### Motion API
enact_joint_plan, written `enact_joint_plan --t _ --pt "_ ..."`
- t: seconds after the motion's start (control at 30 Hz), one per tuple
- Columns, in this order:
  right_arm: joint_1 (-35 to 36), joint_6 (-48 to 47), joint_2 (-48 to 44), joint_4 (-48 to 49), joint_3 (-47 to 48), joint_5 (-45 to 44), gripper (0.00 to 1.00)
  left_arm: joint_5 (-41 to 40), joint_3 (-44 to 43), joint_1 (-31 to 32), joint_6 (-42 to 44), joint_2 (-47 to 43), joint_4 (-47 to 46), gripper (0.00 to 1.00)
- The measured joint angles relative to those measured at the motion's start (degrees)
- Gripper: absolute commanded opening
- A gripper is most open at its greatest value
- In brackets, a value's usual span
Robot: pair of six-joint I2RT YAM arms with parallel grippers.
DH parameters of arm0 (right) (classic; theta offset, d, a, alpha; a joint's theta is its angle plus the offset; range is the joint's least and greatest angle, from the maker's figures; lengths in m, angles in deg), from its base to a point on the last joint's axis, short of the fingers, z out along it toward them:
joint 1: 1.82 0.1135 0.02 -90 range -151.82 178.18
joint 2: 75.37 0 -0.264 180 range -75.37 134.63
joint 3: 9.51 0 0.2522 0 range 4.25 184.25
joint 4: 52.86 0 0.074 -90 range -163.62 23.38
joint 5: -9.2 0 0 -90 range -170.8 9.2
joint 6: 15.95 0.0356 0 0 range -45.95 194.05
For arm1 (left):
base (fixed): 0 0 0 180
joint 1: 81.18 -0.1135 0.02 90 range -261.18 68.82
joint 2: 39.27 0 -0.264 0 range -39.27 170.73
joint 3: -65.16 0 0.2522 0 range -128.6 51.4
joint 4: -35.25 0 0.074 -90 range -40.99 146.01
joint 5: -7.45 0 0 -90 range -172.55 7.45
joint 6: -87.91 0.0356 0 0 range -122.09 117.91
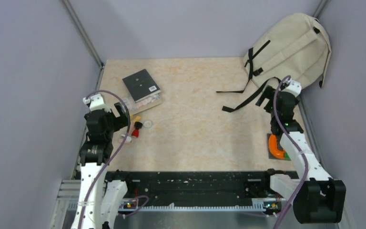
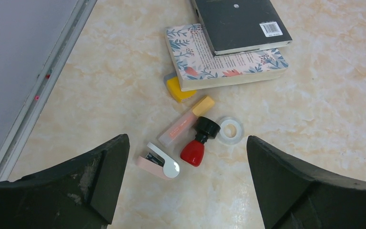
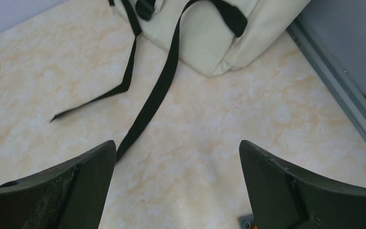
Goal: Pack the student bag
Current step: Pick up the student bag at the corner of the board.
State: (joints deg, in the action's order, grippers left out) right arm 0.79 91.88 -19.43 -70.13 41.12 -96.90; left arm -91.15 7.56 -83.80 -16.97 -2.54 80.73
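The cream student bag (image 1: 290, 45) leans in the far right corner, its black straps (image 1: 248, 98) trailing onto the table; its lower corner shows in the right wrist view (image 3: 219, 43). My right gripper (image 1: 267, 98) is open and empty, just in front of the bag (image 3: 176, 157). My left gripper (image 1: 119, 114) is open and empty above small items (image 2: 186, 152): a pink stapler (image 2: 157, 161), a red bottle with a black cap (image 2: 198, 143), a highlighter (image 2: 186, 120), a tape roll (image 2: 231, 130). A black notebook (image 1: 141, 84) lies on a floral book (image 2: 224, 64).
A yellow eraser-like block (image 2: 178, 89) lies by the floral book. An orange and green object on a grey base (image 1: 277, 147) sits at the near right under the right arm. Grey walls close in the left, back and right. A black rail (image 1: 190, 183) runs along the near edge.
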Motion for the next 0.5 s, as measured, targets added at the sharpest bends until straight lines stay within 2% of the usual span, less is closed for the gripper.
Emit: enact_joint_plan --t 0.17,0.3,0.5 --pt "-7.37 1.18 7.15 3.72 8.39 1.07 0.99 1.22 0.00 0.00 0.00 0.02 -0.02 0.97" --pt "-13.00 2.67 11.89 10.23 14.25 2.43 0.99 2.49 0.00 0.00 0.00 -0.09 -0.02 0.97" --pt "-14.51 4.61 21.62 22.10 21.24 3.61 0.99 5.11 0.00 0.00 -0.02 -0.94 -0.02 0.97"
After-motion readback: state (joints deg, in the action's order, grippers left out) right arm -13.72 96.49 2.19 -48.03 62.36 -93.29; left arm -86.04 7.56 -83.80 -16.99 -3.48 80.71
